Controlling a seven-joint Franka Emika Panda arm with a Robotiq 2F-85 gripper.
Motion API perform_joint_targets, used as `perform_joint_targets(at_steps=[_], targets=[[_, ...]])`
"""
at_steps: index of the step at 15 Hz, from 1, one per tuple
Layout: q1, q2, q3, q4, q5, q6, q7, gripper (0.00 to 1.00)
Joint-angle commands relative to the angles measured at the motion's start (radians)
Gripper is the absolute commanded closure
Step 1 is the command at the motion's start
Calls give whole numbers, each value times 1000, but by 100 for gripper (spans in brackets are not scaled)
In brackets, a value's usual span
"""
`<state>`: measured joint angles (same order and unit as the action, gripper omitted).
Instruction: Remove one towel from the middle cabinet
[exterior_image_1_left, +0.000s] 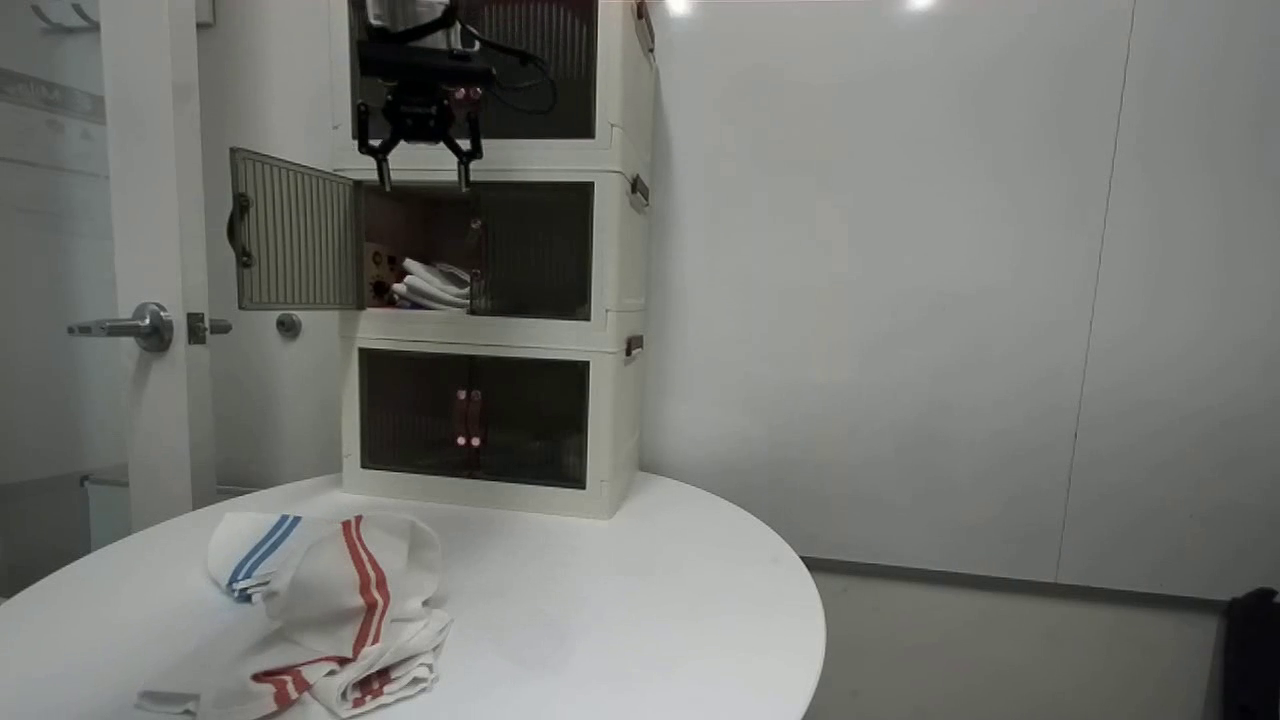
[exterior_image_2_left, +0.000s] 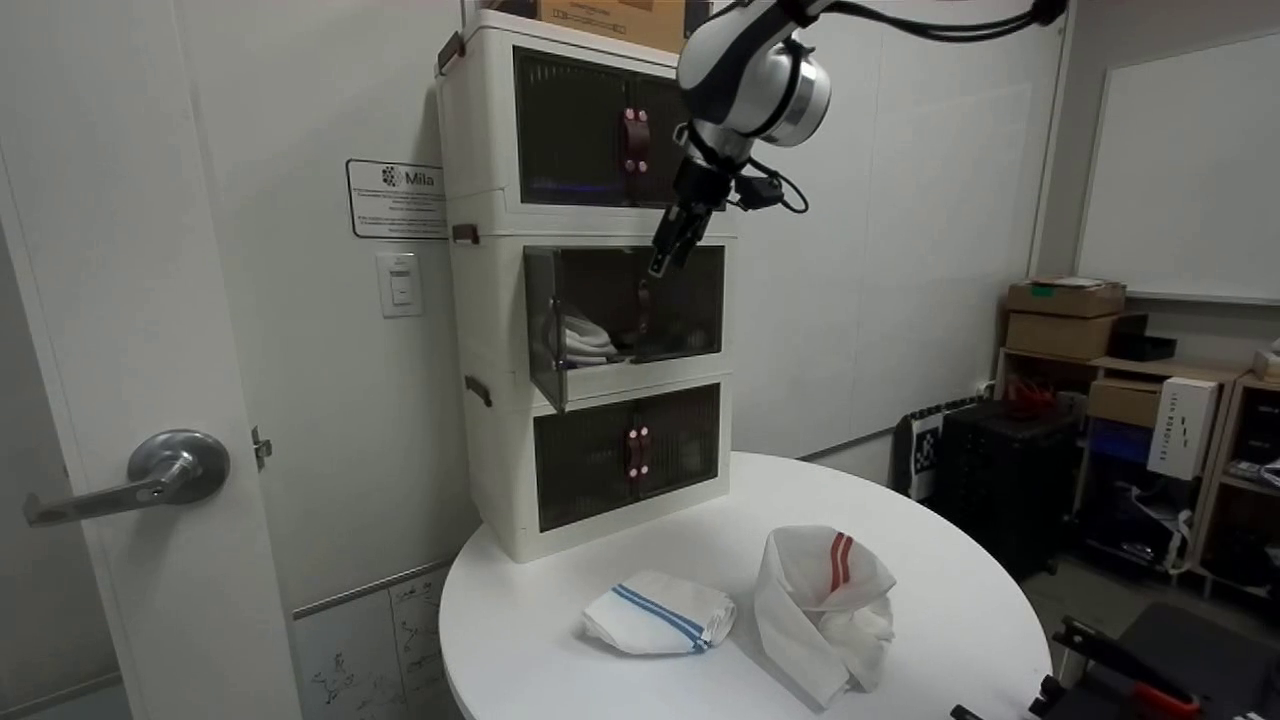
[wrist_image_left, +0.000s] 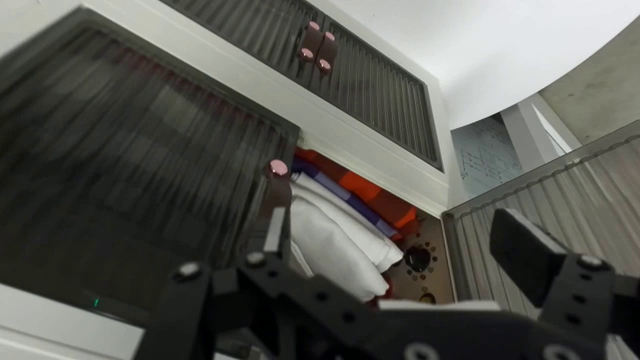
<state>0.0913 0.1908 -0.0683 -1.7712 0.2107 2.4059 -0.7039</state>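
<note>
Folded white cloth (exterior_image_1_left: 435, 285) lies in the open half of the middle cabinet (exterior_image_1_left: 625, 250); it also shows in an exterior view (exterior_image_2_left: 585, 340) and the wrist view (wrist_image_left: 335, 230), with no stripes visible on it. The cabinet's ribbed door (exterior_image_1_left: 300, 235) stands swung outward. A white towel with blue stripes (exterior_image_2_left: 660, 612) lies folded on the table, and shows in an exterior view (exterior_image_1_left: 262, 550). My gripper (exterior_image_1_left: 424, 188) is open and empty in front of the cabinet's upper edge, above and apart from the cloth; its fingers spread wide in the wrist view (wrist_image_left: 397, 240).
A red-striped white towel (exterior_image_2_left: 825, 610) lies crumpled on the round white table (exterior_image_1_left: 640, 600). An orange cloth and a purple checked cloth (wrist_image_left: 350, 200) lie under the white cloth. The middle cabinet's other door (exterior_image_1_left: 535, 250) is closed. The top and bottom boxes (exterior_image_1_left: 415, 410) are closed.
</note>
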Motion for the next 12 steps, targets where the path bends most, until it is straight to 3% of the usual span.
perform_joint_targets(at_steps=[1, 7, 12], targets=[[-36, 184, 68, 247, -82, -44, 83, 0], [-42, 361, 116, 504, -213, -178, 156, 0], [-37, 385, 114, 581, -264, -298, 236, 0]])
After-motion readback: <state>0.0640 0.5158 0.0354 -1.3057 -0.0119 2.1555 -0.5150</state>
